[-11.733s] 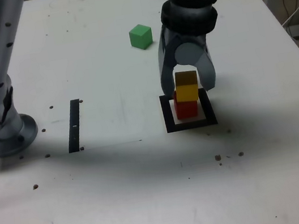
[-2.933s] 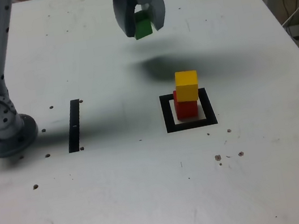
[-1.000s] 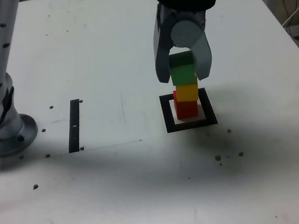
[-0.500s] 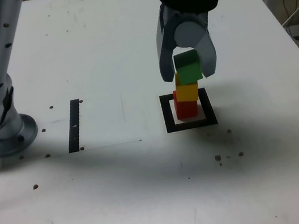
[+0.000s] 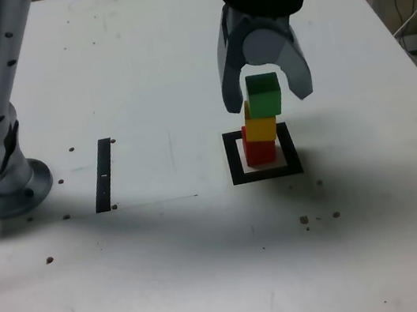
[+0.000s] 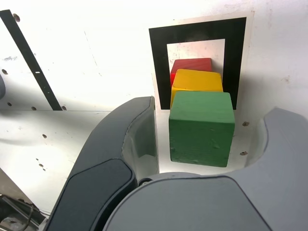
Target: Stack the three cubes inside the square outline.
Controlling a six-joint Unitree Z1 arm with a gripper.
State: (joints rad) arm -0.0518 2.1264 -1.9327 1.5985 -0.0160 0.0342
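Exterior view alone shows more than an edge of the arm's base [image 5: 10, 189].

Exterior view: off the arm, raised, facing down at a slant across the worktop [image 5: 184, 248]; far edge and arm base [image 5: 10, 189] in frame. Wrist view: much nearer, looking past the jaws [image 6: 192, 192] onto the stack. Shared: red [image 5: 260, 153], yellow [image 5: 261, 129] and green cubes [image 5: 264, 95], square outline [image 5: 237, 175], straight black strip [image 5: 103, 176].
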